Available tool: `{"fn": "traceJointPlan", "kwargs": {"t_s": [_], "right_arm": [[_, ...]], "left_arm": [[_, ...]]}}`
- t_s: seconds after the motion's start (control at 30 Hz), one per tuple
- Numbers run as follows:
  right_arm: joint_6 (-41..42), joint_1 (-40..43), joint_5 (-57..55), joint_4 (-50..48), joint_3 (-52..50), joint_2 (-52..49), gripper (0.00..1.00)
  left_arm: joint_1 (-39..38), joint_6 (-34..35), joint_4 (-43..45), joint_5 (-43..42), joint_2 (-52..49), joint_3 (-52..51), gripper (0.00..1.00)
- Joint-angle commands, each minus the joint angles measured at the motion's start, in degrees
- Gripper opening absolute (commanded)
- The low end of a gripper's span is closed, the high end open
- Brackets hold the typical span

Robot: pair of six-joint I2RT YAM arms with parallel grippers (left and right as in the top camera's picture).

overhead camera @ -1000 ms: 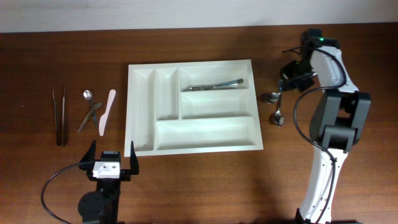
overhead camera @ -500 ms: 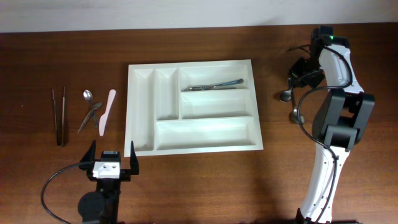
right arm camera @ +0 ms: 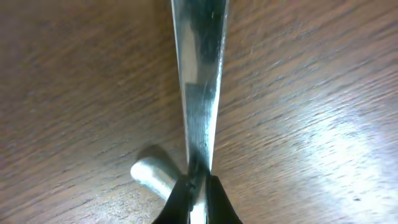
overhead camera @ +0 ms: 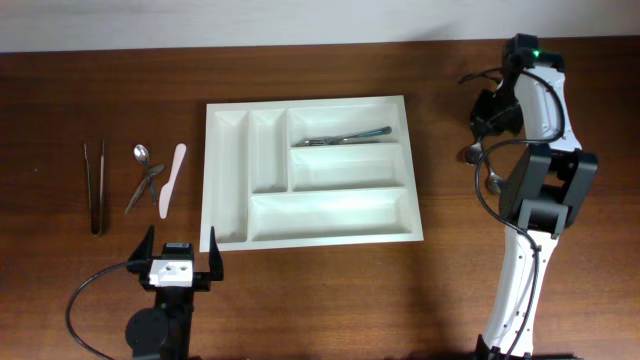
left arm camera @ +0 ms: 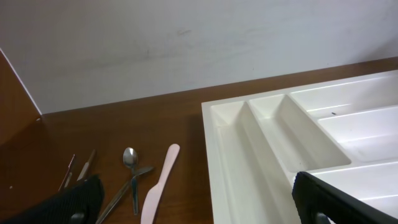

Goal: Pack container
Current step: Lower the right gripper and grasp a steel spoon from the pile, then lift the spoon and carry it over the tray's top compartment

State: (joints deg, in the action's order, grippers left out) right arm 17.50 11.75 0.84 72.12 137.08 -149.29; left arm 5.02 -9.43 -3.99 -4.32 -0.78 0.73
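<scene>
The container [overhead camera: 208,170] is a large white tray in the middle of the table, with a metal fork [overhead camera: 343,136] in its upper right compartment. My right gripper [overhead camera: 485,130] is right of the tray, shut on the handle of a metal spoon [overhead camera: 475,153]. The right wrist view shows that handle [right arm camera: 200,62] pinched between my gripper's [right arm camera: 198,186] tips, just above the wood. A second spoon [overhead camera: 493,182] lies close beside it. My left gripper [overhead camera: 180,248] stands open by the tray's front left corner, and the left wrist view shows the gripper [left arm camera: 199,205] holding nothing beside the container's rim [left arm camera: 208,124].
Left of the tray lie a pink plastic knife [overhead camera: 170,180], a small spoon [overhead camera: 141,153], another metal utensil [overhead camera: 145,188] and a pair of thin dark sticks [overhead camera: 95,185]. A white link of the right arm reaches in from the right front.
My right gripper has moved to the right, away from the tray, and both spoons have shifted right with it. The left arm has not moved.
</scene>
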Motion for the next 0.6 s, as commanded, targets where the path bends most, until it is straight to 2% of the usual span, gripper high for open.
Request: {"fn": "traceJointPlan", "kwargs": {"t_s": [0.0, 0.27, 0.57], "right_arm": [[-3.04, 0.55, -1.40, 1.25, 4.81, -0.42, 0.04], [-5.77, -1.16, -0.37, 3.28, 7.61, -0.42, 0.04], [-11.76, -7.04, 0.07, 5.70, 11.74, -0.09, 0.04]], "left_arm": [[0.31, -0.55, -0.15, -0.83, 0.48, -0.24, 0.99], [0.31, -0.55, -0.15, -0.83, 0.48, -0.24, 0.99], [0.31, -0.55, -0.15, -0.83, 0.48, -0.24, 0.99]]}}
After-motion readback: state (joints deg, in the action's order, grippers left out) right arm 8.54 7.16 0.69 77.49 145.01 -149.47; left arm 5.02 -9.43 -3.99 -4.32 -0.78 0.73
